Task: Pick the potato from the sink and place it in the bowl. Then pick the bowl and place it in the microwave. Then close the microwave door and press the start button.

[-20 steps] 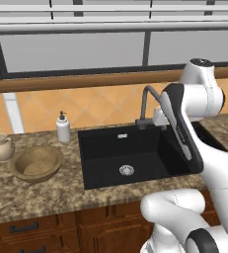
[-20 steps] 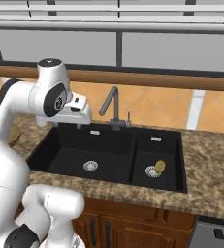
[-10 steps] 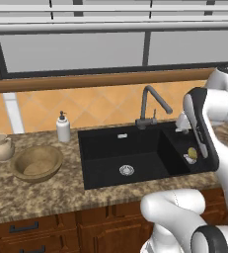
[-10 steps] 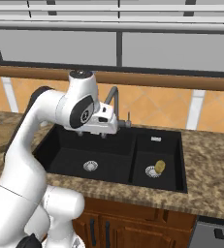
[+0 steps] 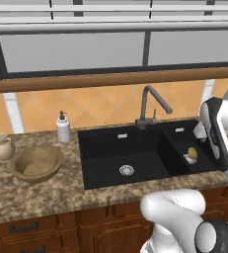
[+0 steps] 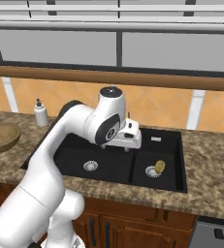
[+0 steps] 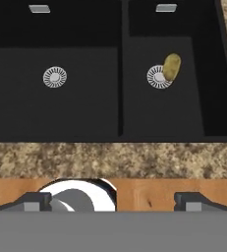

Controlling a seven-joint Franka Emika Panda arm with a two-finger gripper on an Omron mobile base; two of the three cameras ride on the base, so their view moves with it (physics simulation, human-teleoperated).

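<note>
The potato (image 7: 171, 66) lies in the sink's (image 5: 110, 163) small right basin, leaning on the round silver drain (image 7: 158, 77); it also shows as a pale oval, the potato (image 5: 192, 154) (image 6: 159, 167), in both base views. My gripper (image 7: 115, 202) hovers open and holds nothing, high above the sink's front edge and left of the potato, over the divider between the basins. The tan wooden bowl (image 5: 36, 163) sits on the counter left of the sink and holds nothing. The microwave, its door and its start button are out of view.
A dark curved faucet (image 5: 150, 106) rises behind the sink. A white soap dispenser (image 5: 62, 127) and a small beige jug (image 5: 1, 147) stand near the bowl. Speckled granite counter (image 5: 46, 195) borders the basins, with wooden cabinets below.
The arm has swung to the right across the sink, from over the left basin toward the right basin with the potato. The jaws stayed open.
</note>
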